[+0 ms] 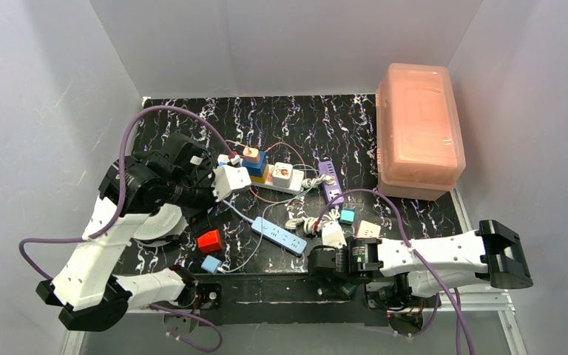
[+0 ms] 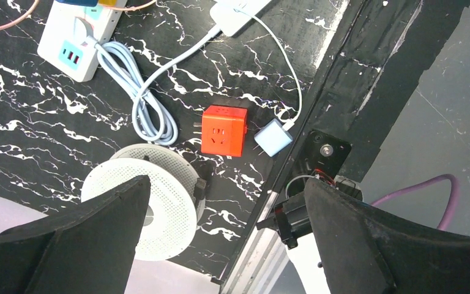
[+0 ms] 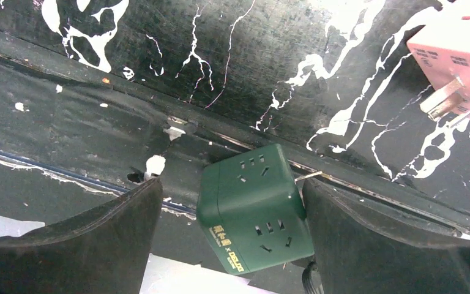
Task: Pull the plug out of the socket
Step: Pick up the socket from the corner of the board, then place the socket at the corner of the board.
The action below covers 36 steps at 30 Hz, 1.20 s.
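Note:
The socket (image 1: 270, 176), a long white strip, lies mid-table with several cube plugs (image 1: 254, 159) standing in it. Its teal-port end (image 2: 67, 46) and a light-blue strip's coiled cord (image 2: 150, 110) show in the left wrist view. A dark green cube plug (image 3: 254, 205) lies on the black front ledge, apart from the socket, a metal prong showing at its side. My right gripper (image 3: 232, 184) is open around it: the cube sits close to the right finger, with a clear gap at the left one. From above, the right gripper (image 1: 324, 262) hides the cube. My left gripper (image 2: 226, 182) hangs open and empty above the table's left side (image 1: 201, 188).
A red cube (image 2: 223, 130), a light-blue cube (image 2: 273, 138) and a white perforated disc (image 2: 153, 205) lie below the left gripper. A light-blue strip (image 1: 279, 235), purple strip (image 1: 330, 181), teal cube (image 1: 347, 216) and pink pronged cube (image 3: 459, 43) lie nearby. A pink lidded box (image 1: 418, 129) stands back right.

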Available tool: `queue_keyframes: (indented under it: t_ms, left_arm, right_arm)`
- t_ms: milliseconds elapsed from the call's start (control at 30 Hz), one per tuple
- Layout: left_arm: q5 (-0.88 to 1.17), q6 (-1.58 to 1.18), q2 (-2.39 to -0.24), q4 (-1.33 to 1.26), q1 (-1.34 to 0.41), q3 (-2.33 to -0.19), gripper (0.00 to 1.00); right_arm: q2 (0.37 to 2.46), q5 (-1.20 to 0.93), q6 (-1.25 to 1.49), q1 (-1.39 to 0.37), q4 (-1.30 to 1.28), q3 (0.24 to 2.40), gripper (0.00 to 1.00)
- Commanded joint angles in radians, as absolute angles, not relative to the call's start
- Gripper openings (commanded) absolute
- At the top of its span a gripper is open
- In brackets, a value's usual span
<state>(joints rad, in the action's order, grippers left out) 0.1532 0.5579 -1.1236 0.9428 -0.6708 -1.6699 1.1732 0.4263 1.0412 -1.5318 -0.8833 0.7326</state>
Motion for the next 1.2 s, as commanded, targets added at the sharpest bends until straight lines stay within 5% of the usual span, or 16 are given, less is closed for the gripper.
queue_keyframes:
  t_ms: [0,167,267,300,433,467,867,1033,1167]
  left_arm:
    - [0.168,0.57,-1.131,1.102,-0.666,-1.7,0.98]
    - [0.169,0.568,-1.131,1.106,-0.666,-1.709,0.98]
    - [0.169,0.562,-1.131,1.105,-0.666,-1.712,0.98]
    - [0.169,0.561,-1.131,1.104,-0.666,-1.712,0.98]
    - [0.172,0.556,-1.13,1.104,-0.666,-1.722,0.98]
    - [0.172,0.555,-1.129,1.106,-0.666,-1.725,0.98]
    - [0.18,0.559,-1.127,1.108,-0.666,-1.724,0.98]
    - [0.181,0.569,-1.126,1.099,-0.666,-1.709,0.98]
    - [0.182,0.578,-1.119,1.095,-0.667,-1.698,0.98]
  right_arm:
    - [1.167,0.384,1.04,-1.539,-0.817,0.705,0.92]
    - [1.154,0.41,1.075,-1.539,-0.841,0.679,0.9]
    - [1.129,0.437,1.123,-1.539,-0.88,0.66,0.78]
    - [1.117,0.464,1.169,-1.539,-0.916,0.656,0.69]
    - [1.032,0.57,1.32,-1.534,-1.045,0.644,0.08]
    - [1.005,0.59,1.345,-1.527,-1.064,0.642,0.01]
    - [0.853,0.616,1.232,-1.073,-1.007,0.6,0.03]
    - [0.915,0.602,1.248,-0.993,-0.967,0.626,0.39]
    - [0.906,0.575,1.212,-0.925,-0.928,0.639,0.5]
